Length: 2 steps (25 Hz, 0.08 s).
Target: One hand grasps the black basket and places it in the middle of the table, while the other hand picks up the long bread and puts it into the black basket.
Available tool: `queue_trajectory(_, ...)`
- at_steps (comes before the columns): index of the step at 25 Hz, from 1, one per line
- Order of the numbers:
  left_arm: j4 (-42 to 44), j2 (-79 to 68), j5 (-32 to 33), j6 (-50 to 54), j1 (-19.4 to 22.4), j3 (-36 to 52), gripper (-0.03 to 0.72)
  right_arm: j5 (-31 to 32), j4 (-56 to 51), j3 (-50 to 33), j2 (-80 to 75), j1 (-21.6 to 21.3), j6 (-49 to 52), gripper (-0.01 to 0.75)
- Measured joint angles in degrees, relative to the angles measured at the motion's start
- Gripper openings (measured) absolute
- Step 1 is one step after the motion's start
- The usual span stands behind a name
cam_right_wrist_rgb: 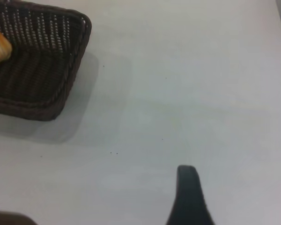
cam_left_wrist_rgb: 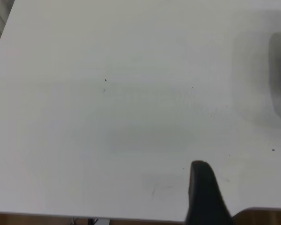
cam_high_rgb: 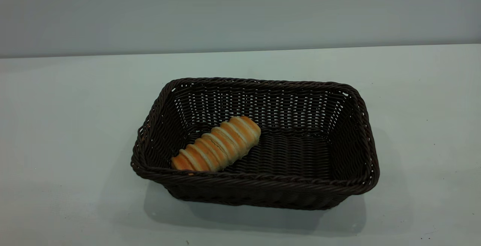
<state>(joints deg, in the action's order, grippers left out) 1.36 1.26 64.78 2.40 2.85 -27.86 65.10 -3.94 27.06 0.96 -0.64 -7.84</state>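
The left gripper [cam_left_wrist_rgb: 203, 197] shows only as one dark finger at the edge of the left wrist view, hanging over bare white table [cam_left_wrist_rgb: 131, 117] with a few tiny specks; whether its fingers are apart or together cannot be told. Neither arm appears in the exterior view.

In the exterior view the black basket [cam_high_rgb: 349, 186] sits upright near the middle of the table [cam_high_rgb: 67, 125], its long sides running across the picture. The long bread [cam_high_rgb: 218, 144] lies inside it, in the left half — set on a slant, one end down against the near wall by the left corner, the other end pointing up toward the basket's centre. The right half of the basket floor is bare weave.

The right gripper [cam_right_wrist_rgb: 187, 197] also shows as a single dark finger, in the right wrist view, held over open table — well apart from the basket, whose corner and a bit of the bread appear at the far side of that view. Its state cannot be told either.
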Motion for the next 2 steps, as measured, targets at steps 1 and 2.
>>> queue_trajectory(1, 0.0, 0.0, 0.0, 0.0, 0.0, 0.0, 0.468, 0.0, 0.0, 0.0, 0.0, 0.0, 0.0, 0.562)
queue_trajectory(2, 0.0, 0.0, 0.0, 0.0, 0.0, 0.0, 0.468, 0.0, 0.0, 0.0, 0.0, 0.0, 0.0, 0.562)
